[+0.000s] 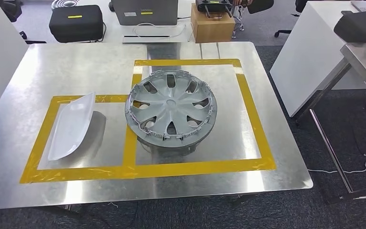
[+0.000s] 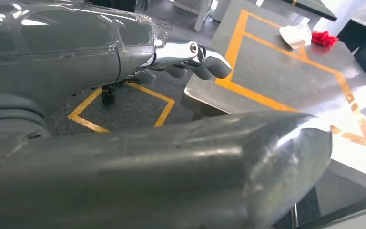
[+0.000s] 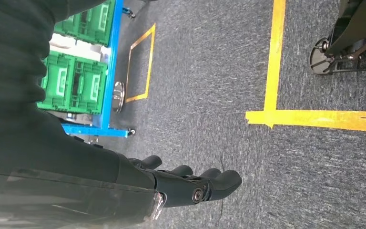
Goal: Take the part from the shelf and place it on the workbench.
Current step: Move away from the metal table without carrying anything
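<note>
The metal counter point(image 1: 38, 71) carried two parts, each inside a yellow-taped zone: one grey hubcap point(image 1: 171, 107) in the larger square, and one pale curved panel point(image 1: 71, 125) in the smaller zone beside it, the two apart. Which of them was the task's part could not be told. The left hand point(image 2: 190, 59) held nothing, its fingers loosely bent, beside a counter corner. The right hand point(image 3: 190, 183) hung over the carpeted floor, fingers extended and lightly spread, also holding nothing. One blue shelf trolley point(image 3: 107, 71) with green crates point(image 3: 71, 83) stood well off.

Risk, as judged: the hubcap appeared to rest on something beneath it and overlapped the dividing tape; a nudge from an arm could shift it out of its zone.
</note>
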Robot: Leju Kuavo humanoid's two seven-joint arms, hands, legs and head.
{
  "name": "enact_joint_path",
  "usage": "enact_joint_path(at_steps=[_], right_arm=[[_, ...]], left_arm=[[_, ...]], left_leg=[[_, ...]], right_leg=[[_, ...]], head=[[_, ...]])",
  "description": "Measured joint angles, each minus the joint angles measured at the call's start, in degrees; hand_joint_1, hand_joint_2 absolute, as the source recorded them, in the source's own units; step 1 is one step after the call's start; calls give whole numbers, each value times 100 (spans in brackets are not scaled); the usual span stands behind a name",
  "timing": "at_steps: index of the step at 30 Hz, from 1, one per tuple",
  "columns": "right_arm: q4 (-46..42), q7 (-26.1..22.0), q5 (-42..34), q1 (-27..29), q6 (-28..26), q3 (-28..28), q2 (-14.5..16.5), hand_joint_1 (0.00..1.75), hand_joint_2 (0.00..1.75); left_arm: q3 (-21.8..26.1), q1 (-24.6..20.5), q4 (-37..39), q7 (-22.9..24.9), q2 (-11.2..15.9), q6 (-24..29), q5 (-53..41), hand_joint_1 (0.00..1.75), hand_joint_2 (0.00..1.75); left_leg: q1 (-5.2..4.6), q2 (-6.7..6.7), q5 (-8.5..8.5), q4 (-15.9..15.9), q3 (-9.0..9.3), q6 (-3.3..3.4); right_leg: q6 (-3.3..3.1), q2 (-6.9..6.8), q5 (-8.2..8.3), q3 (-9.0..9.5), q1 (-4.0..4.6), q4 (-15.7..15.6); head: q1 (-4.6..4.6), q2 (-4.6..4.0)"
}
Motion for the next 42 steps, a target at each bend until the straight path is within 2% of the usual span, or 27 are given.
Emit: enact_joint_path(at_steps=[3, 6, 12, 18, 22, 29, 37, 42], right_arm=[[0, 2, 77, 0, -22, -37, -1, 0, 175], [1, 28, 219, 15, -53, -50, 2, 0, 175], [1, 220, 309, 6, -109, -57, 46, 0, 175], [2, 404, 310, 1, -103, -106, 81, 0, 175], [1, 412, 310, -4, -127, -181, 80, 0, 175], [1, 428, 310, -8, -148, -248, 78, 0, 175], [1, 447, 351, -9, -157, -339, 79, 0, 175], [1, 525, 362, -10, -153, -369, 73, 0, 175]], left_arm=[[-34, 197, 81, 0, -81, 257, 28, 0, 0], [-52, 356, 392, 1, -244, 801, 43, 0, 0], [-159, 106, 1544, 4, -746, 1841, -17, 0, 0], [-455, -131, 2546, 4, -1168, 2438, 284, 0, 0], [-626, -303, 3184, 4, -1341, 2793, 422, 0, 0], [-734, -465, 3747, 3, -1412, 3162, 465, 0, 0], [-744, -795, 4420, 3, -1427, 3262, 18, 0, 0], [-740, -1058, 5045, 4, -1622, 3329, -196, 0, 0]], left_leg=[[-4, 45, -1, 0, 2, 2], [-4, 84, -5, 0, 7, 7], [-2, 87, -4, 0, 10, 8], [-4, 81, -3, 0, 11, 9], [-4, 74, -3, 0, 10, 10], [-4, 58, -3, 0, 10, 10], [-1, 45, -1, 0, 9, 11], [-2, 45, 0, 0, 10, 12]], right_leg=[[2, 13, 1, 8, 0, 0], [6, 29, 4, 3, 0, -2], [9, 28, 3, 0, 0, -5], [12, 30, 5, 1, -3, -6], [12, 30, 6, 2, -3, -6], [12, 25, 6, 3, -2, -6], [12, 19, 6, 7, 2, -5], [12, 17, 6, 9, 1, -5]], head=[[2, 0], [1, 0], [7, 0], [8, 0], [8, 0], [8, 0], [9, 0], [10, 0]])
